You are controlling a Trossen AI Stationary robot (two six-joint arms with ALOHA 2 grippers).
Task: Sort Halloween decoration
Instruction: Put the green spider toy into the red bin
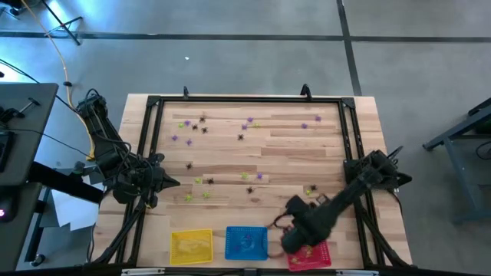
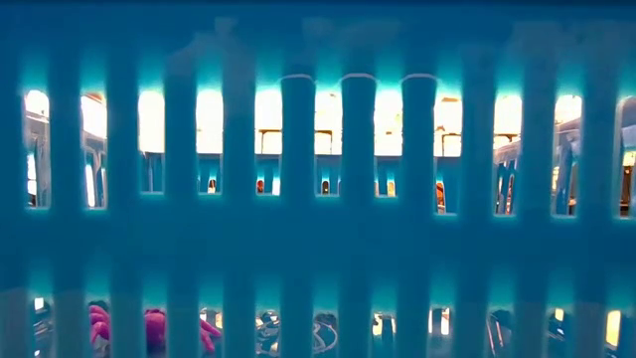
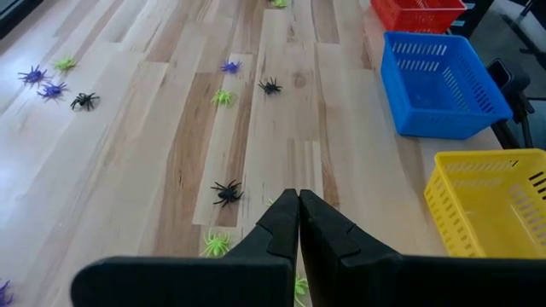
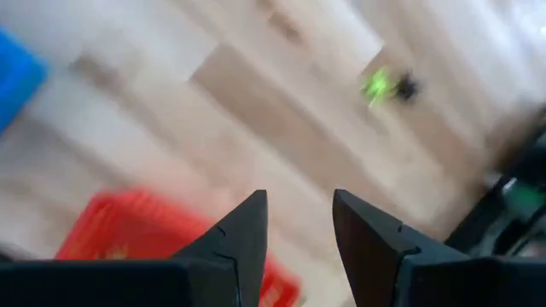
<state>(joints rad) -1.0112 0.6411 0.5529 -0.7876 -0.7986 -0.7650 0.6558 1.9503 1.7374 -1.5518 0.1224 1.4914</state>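
Observation:
The Halloween decoration is many tiny spider-like trinkets in black (image 3: 227, 192), purple (image 3: 229, 66) and yellow-green (image 3: 223, 97), scattered flat on the wooden table (image 1: 291, 165). My right gripper (image 4: 299, 200) hangs open above the far edge of the red basket (image 4: 136, 230), pointing down, with nothing between its fingers. A yellow-green trinket (image 4: 375, 85) and a black one (image 4: 407, 87) lie on the wood beyond it. My left gripper (image 3: 299, 223) waits shut and empty at the table's left edge (image 1: 170, 182), above a yellow-green trinket (image 3: 216, 246).
Three mesh baskets stand in a row along the near edge: yellow (image 1: 190, 247), blue (image 1: 246, 242) and red (image 1: 311, 255). The blue basket's wall (image 2: 318, 179) fills the low view. A black frame (image 1: 245, 100) borders the table.

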